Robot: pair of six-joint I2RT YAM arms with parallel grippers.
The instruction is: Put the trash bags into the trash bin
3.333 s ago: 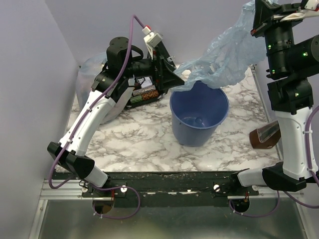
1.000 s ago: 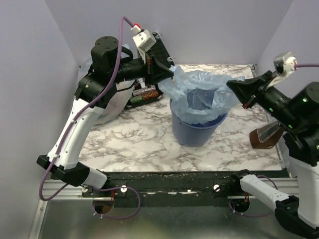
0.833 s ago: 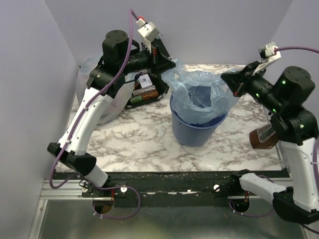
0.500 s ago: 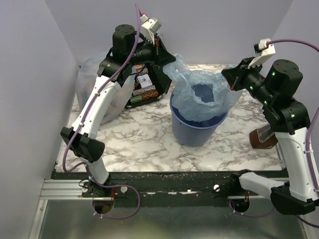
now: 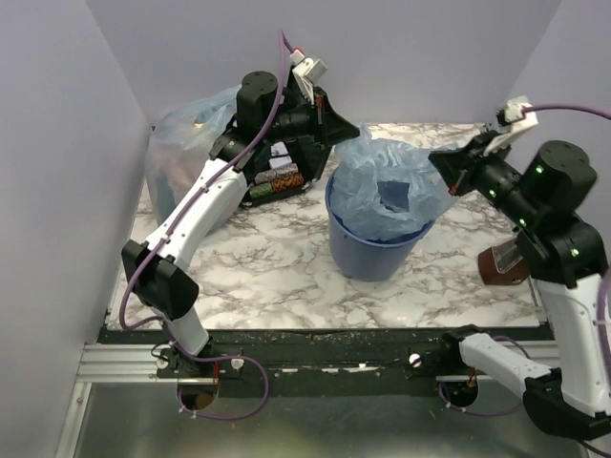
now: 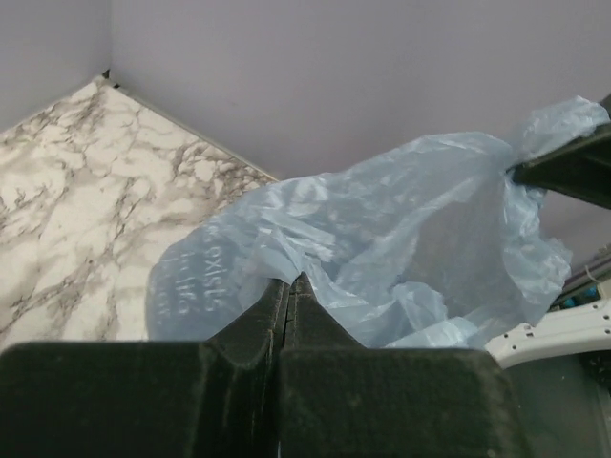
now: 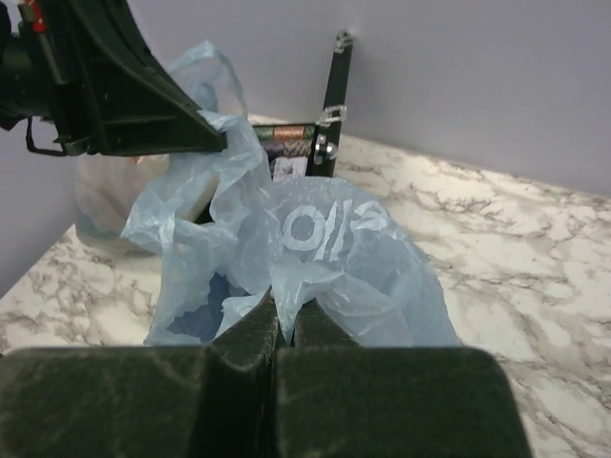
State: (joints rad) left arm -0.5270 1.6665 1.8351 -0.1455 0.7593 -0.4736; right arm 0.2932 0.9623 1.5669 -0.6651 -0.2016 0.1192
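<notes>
Both arms reached far and inward, raised and facing each other. The left gripper (image 5: pixel 353 132) and the right gripper (image 5: pixel 436 158) each had jaws pressed together, pinching opposite edges of the trash bag (image 5: pixel 384 164).

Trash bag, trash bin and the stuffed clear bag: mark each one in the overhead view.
trash bag (image 5: pixel 370 164): top external view, on the crinkled film above the bin's mouth.
trash bin (image 5: pixel 370 256): top external view, on its bare blue outer wall.
stuffed clear bag (image 5: pixel 177 153): top external view, on its bulging side.
</notes>
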